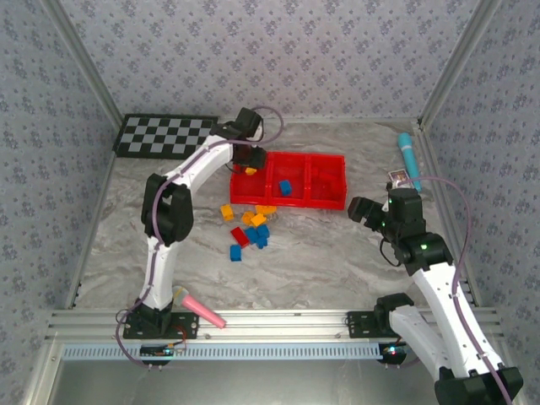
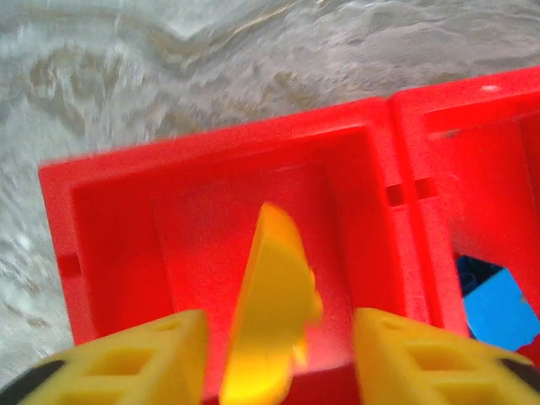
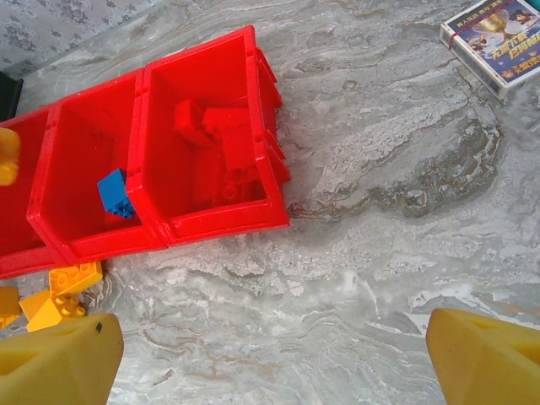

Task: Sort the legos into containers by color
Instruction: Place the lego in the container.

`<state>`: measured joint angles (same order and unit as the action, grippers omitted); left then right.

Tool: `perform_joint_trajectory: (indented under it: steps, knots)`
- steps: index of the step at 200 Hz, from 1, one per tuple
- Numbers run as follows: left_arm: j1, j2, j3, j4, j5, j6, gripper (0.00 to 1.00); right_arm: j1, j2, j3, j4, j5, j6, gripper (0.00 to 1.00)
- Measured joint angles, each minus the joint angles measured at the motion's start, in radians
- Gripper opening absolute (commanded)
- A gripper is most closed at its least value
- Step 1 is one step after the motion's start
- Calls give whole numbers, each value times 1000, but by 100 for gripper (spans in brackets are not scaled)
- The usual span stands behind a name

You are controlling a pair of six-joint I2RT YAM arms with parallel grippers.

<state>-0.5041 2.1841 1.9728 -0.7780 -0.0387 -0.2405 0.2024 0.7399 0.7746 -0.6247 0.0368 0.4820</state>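
Left gripper (image 1: 250, 158), jaws apart, hangs at the overhead view's upper middle over the red tray's left-end compartment (image 2: 194, 245), a yellow lego brick (image 2: 272, 295) seemingly loose between them, standing on end, the compartment floor directly below.

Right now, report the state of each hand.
Left hand: open, a blurred yellow lego loose between its fingers.
Right hand: open, holding nothing.
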Motion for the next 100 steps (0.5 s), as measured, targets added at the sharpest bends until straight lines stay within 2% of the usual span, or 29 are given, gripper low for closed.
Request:
perform_joint_trajectory:
  steps: [41, 52, 100]
  knots:
    - [15, -16, -29, 6, 16, -35, 84, 0, 6, 0, 0, 0, 0, 95]
    - [18, -46, -69, 23, 24, -36, 99, -1, 9, 0, 0, 0, 0, 95]
    - [18, -288, -311, 116, 18, -90, 100, -3, 9, 0, 0, -1, 0, 95]
